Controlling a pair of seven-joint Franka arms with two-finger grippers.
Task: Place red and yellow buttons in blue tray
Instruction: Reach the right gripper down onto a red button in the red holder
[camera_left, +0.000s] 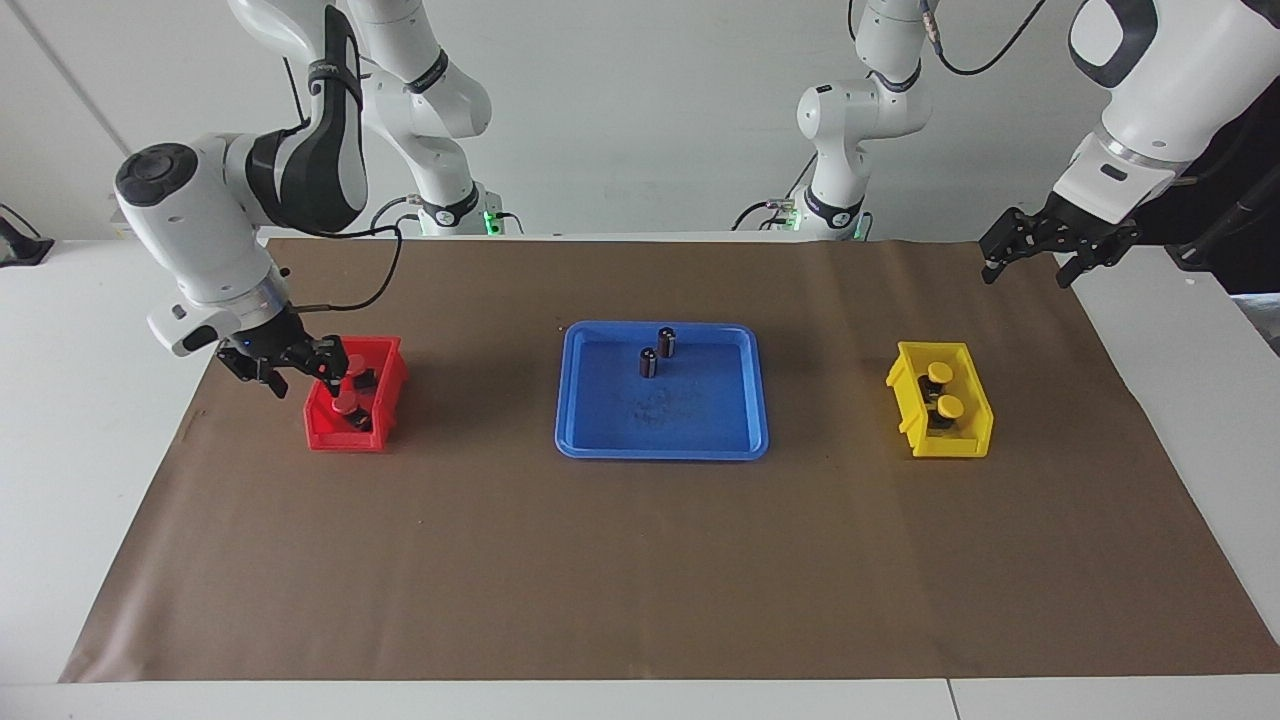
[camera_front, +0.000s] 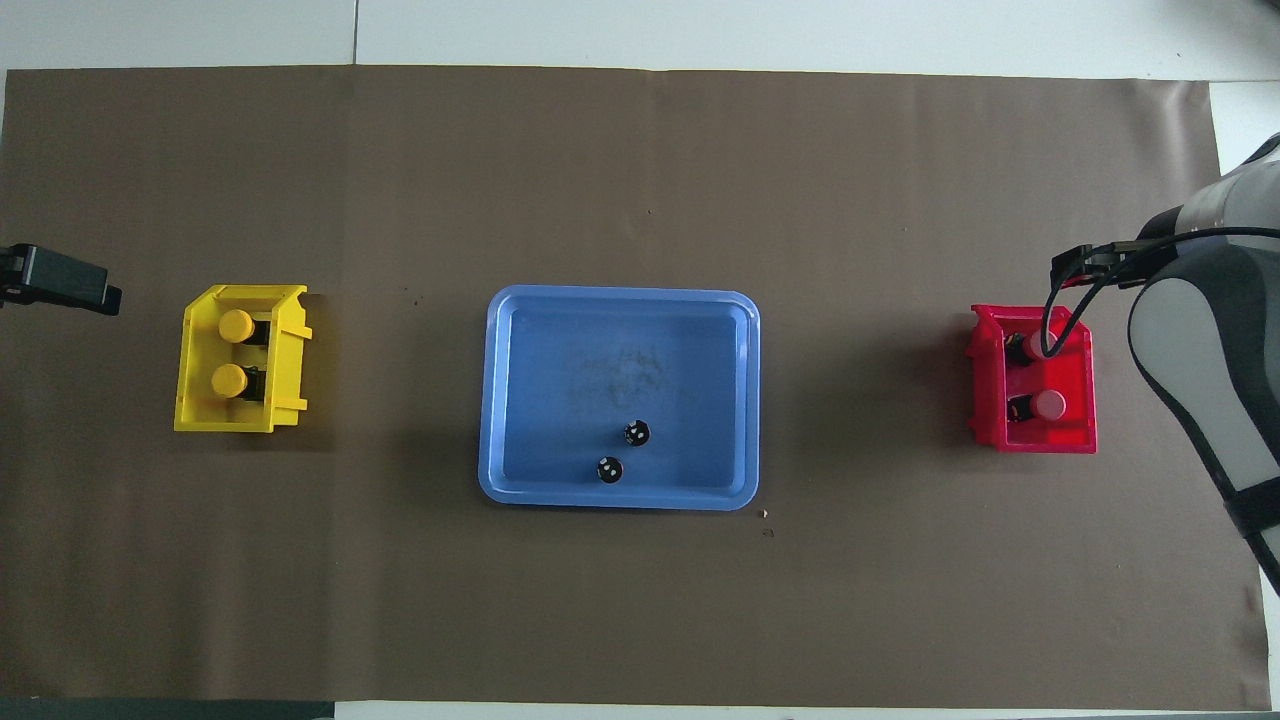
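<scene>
Two red buttons (camera_left: 347, 404) lie in the red bin (camera_left: 385, 440) toward the right arm's end; in the overhead view they (camera_front: 1048, 404) lie one nearer to the robots, one farther. Two yellow buttons (camera_left: 948, 405) sit in the yellow bin (camera_left: 950, 447), and they also show from overhead (camera_front: 229, 379). The blue tray (camera_left: 660, 450) lies mid-table between the bins. My right gripper (camera_left: 305, 375) is open, raised well above the red bin, tips toward the farther red button's end. My left gripper (camera_left: 1030, 272) is open, empty and raised over the mat's edge.
Two dark capless cylinders (camera_left: 648, 362) stand in the blue tray, in its part nearer to the robots (camera_front: 610, 469). A brown mat (camera_left: 640, 580) covers the table. My left gripper (camera_front: 60, 280) shows at the overhead view's edge, beside the yellow bin (camera_front: 190, 400).
</scene>
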